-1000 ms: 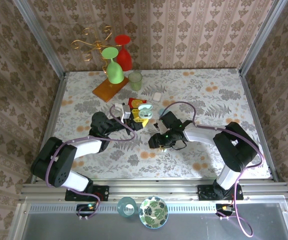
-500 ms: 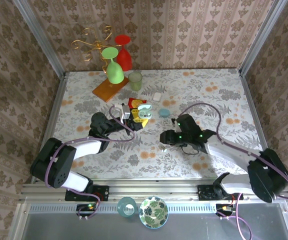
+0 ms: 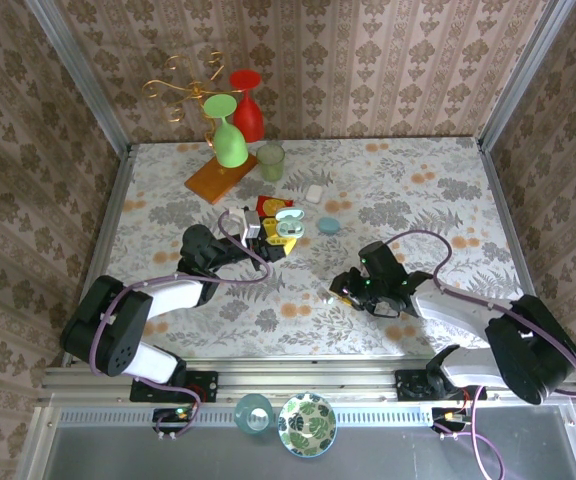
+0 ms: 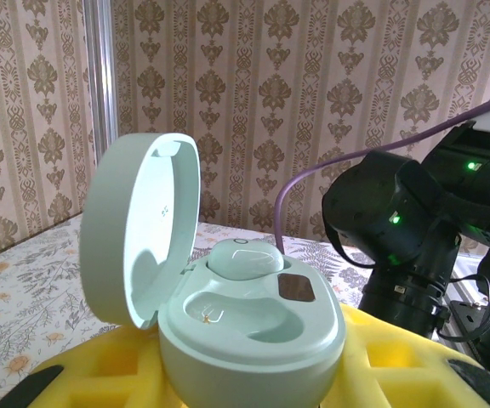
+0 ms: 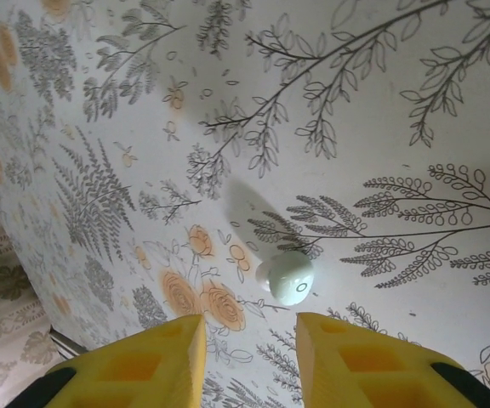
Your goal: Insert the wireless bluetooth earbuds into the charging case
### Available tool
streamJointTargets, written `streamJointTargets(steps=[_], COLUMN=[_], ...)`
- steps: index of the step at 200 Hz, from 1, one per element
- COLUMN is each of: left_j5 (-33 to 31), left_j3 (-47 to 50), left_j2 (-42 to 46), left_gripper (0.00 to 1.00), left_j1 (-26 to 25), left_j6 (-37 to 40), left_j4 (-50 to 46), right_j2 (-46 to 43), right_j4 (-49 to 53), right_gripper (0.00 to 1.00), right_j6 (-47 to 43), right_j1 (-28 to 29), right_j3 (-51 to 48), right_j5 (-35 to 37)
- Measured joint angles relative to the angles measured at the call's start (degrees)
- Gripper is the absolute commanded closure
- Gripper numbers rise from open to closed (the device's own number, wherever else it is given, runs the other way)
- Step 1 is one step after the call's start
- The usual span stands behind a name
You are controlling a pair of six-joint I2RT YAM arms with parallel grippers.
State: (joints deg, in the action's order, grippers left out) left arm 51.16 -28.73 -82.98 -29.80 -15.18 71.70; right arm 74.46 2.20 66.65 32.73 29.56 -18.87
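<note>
Case: the light blue oval plastic charging case (image 4: 258, 336) stands open, with its lid tilted up on the left side of the left wrist view. The inside is pale, with two sockets.
Seated earbud: one small pale blue-white plastic seated earbud (image 4: 243, 257) sits in the far socket. The near socket (image 4: 221, 311) is bare.
Left gripper: the left gripper (image 4: 249, 374) is clamped on the charging case, a yellow finger pressed to each side of its base. In the top view it holds the case above the middle of the table.
Loose earbud: a second pale, rounded loose earbud (image 5: 285, 279) lies on the floral tablecloth (image 5: 381, 102) among grey fern prints, beside an orange flower print.
Right gripper: the right gripper (image 5: 249, 330) hangs over the cloth with its yellow fingers apart and nothing between them. The loose earbud lies just beyond the tips, not touching either one, a little nearer the right-hand finger in the wrist view.
Right arm: its black wrist with green lights (image 4: 398, 223) shows behind the case, to the right.
Near the case: a small round light blue disc (image 3: 329, 226) and a small white block (image 3: 314, 192) lie on the cloth.
Far left of table: a green plastic goblet (image 3: 230, 138), a red goblet (image 3: 248, 105), a gold wire rack (image 3: 180, 85), an orange wooden board (image 3: 218, 180) and a pale green cup (image 3: 271, 160).
Front ledge: a teal cup (image 3: 255, 412) beside a leaf-patterned bowl (image 3: 307, 425).
</note>
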Motion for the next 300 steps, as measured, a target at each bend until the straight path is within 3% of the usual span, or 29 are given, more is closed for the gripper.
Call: streamJointTargets(steps=[114, 265, 300], left_j5=[0.00, -0.02, -0.02], left_j3=[0.00, 0.00, 0.00], left_j2=[0.02, 0.02, 0.00], left_gripper=[0.74, 0.74, 0.74], left_j1=[0.00, 0.00, 0.00], left_j6=[0.00, 0.00, 0.31], left_j4=[0.00, 0.00, -0.02], right_j2=[9.75, 12.52, 10.58], right_j4=[-6.99, -10.43, -5.55], right_gripper=[0.69, 0.81, 0.80], right_j6=[1.31, 1.29, -2.10], right_j1=[0.00, -0.59, -0.26], right_j3=[0.00, 0.02, 1.77], right_j5=[-4.33, -6.88, -4.46])
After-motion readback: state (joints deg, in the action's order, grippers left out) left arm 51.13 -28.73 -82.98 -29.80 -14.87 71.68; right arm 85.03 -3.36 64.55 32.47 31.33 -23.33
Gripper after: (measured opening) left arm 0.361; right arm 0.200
